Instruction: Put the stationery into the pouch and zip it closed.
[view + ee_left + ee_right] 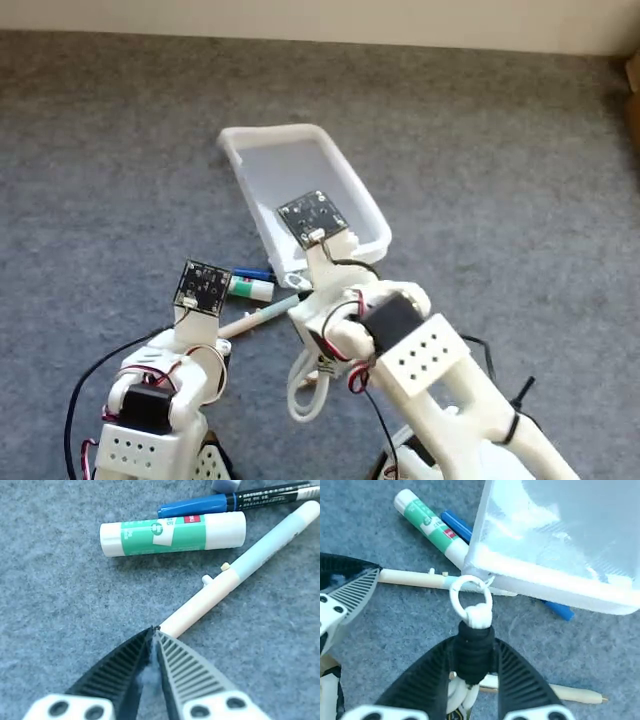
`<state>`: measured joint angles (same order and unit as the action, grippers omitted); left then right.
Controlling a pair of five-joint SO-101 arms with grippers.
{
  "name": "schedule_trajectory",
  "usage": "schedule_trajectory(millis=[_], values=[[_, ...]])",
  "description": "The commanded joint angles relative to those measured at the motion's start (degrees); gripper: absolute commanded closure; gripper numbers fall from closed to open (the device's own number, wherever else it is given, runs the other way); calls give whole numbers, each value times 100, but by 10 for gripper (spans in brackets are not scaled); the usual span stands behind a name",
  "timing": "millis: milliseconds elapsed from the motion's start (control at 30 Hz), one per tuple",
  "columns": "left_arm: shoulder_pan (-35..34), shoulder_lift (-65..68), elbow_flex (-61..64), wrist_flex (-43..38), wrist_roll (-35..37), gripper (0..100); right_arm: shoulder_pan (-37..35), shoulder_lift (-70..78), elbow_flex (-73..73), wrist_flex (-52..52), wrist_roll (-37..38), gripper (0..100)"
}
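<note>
Cream-coloured pen (220, 587) points lengthwise away from the clenched left end effector (154, 633) touching its end; right end effector (474, 647) grasps the zip pull (477, 616).

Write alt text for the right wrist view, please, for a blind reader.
The right gripper is shut on the black pull of a clear pouch, over grey carpet. Beside the pouch lie a glue stick, a blue marker and a cream pen.

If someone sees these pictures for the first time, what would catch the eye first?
The clear pouch lies on the grey carpet, and the right tool grips its zip pull at one corner. Nearby, the closed left tool touches the end of a pale pen, beside a green glue stick and a blue marker.
</note>
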<state>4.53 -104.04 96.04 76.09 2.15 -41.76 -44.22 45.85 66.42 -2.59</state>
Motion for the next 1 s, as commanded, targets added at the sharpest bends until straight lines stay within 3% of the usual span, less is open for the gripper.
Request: schedule_trajectory(millis=[0,633,967], values=[[-75,-22,110,35,-44,995,-13,-453,-40,-31,88,993],[-48,-48,84,26,-44,995,22,-602,-31,-180,62,993],[-462,-48,-1631,62,-44,995,22,-602,75,-180,62,993]])
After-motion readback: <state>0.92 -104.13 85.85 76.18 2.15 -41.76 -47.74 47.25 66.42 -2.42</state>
